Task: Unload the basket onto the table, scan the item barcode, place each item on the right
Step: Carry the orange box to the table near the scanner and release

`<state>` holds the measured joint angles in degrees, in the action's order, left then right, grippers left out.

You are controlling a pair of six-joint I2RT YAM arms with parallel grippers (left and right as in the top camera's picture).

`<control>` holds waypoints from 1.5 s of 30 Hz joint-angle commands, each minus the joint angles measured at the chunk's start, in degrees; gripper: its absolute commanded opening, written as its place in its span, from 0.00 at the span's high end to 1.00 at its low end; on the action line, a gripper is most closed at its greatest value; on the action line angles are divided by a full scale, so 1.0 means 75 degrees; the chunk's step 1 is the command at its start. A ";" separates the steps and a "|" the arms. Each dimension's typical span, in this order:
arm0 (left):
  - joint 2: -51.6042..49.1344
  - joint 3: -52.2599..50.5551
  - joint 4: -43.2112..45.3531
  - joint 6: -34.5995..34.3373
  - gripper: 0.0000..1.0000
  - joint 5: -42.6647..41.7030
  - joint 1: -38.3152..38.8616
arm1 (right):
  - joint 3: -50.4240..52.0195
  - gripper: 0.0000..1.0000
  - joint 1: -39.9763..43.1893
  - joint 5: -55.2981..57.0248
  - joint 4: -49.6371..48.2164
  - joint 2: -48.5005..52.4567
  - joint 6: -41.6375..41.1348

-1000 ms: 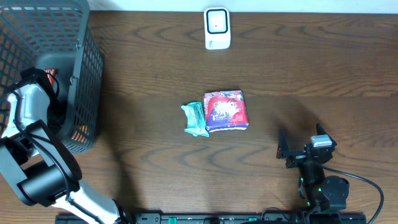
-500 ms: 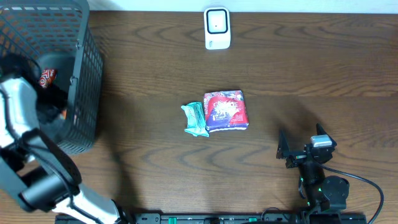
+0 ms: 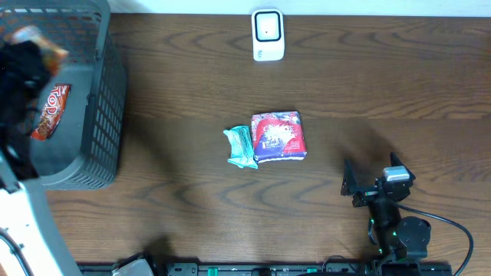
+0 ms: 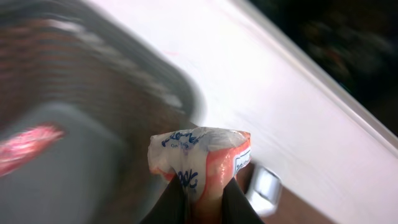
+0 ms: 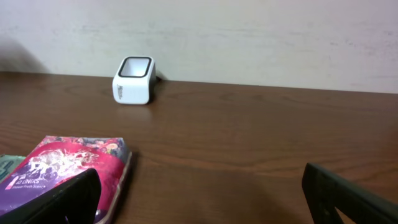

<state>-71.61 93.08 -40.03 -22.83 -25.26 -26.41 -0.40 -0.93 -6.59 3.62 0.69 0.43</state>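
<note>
While the right gripper (image 5: 200, 177) sits low at the near edge of the table (image 3: 383, 92), jaws spread wide around nothing, the work of the moment belongs to the other arm. Parked well short of the goods and facing the far wall, it appears placed to keep the middle of the table free.

Just beyond it, at mid-table, a green packet (image 3: 240, 146) and a red-and-purple packet (image 3: 278, 136) lie flat and touching, side by side. Whether they have been scanned cannot be told.

Farther off on the left stands a grey basket (image 3: 107, 115), with a red packet (image 3: 51, 110) lying on its floor. High above the basket, and blurred in the overhead view, the left gripper (image 4: 200, 180) holds the item in hand. Its jaws are pressed together on one end of an orange-and-white packet (image 4: 199, 149). Pinching only that end leaves most of the wrapper uncovered, a hold that would suit showing a printed face to a reader, though no barcode can be made out.

At the far edge the white scanner (image 3: 268, 34) stands upright, its dark-framed window facing up and well apart from the held packet. By the look of it, the pick is done and the carry across to the scanner is the step in hand. A grip on so thin an edge could let the packet swing or slip on the way.
</note>
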 commanded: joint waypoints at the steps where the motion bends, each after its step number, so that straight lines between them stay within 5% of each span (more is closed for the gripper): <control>1: 0.0405 0.0009 0.0035 0.0734 0.93 -0.0667 0.1448 | 0.0015 0.01 0.0017 0.0015 0.0029 -0.0026 -0.0108; 8: 0.0233 -0.0023 -0.0254 0.1594 0.93 -0.0603 0.4438 | 0.0015 0.01 0.0017 0.0017 0.0029 -0.0026 -0.0108; 16: -0.1107 -0.0038 -0.0612 0.2081 0.93 0.1743 0.6502 | 0.0015 0.01 0.0017 0.0015 0.0029 -0.0026 -0.0108; 35: -0.5397 -0.0038 -0.1387 0.2037 0.91 0.2573 0.7070 | 0.0015 0.01 0.0017 0.0015 0.0029 -0.0026 -0.0108; 37: -0.5552 -0.0038 -0.1393 0.2037 0.83 0.2573 0.7070 | 0.0015 0.01 0.0017 0.0015 0.0029 -0.0026 -0.0108; 38: -0.5607 -0.0038 -0.1399 0.2037 0.71 0.2573 0.7070 | 0.0015 0.01 0.0017 0.0015 0.0029 -0.0026 -0.0108; 39: -0.5654 -0.0038 -0.1402 0.2040 0.45 0.2576 0.7070 | 0.0015 0.01 0.0017 0.0017 0.0029 -0.0026 -0.0108; 45: -0.5421 -0.0035 -0.1408 0.2046 0.41 0.2876 0.7012 | 0.0015 0.01 0.0017 0.0015 0.0029 -0.0026 -0.0108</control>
<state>-114.06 93.01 -50.35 -7.64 -6.46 26.52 -0.40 -0.93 -6.59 3.62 0.69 0.43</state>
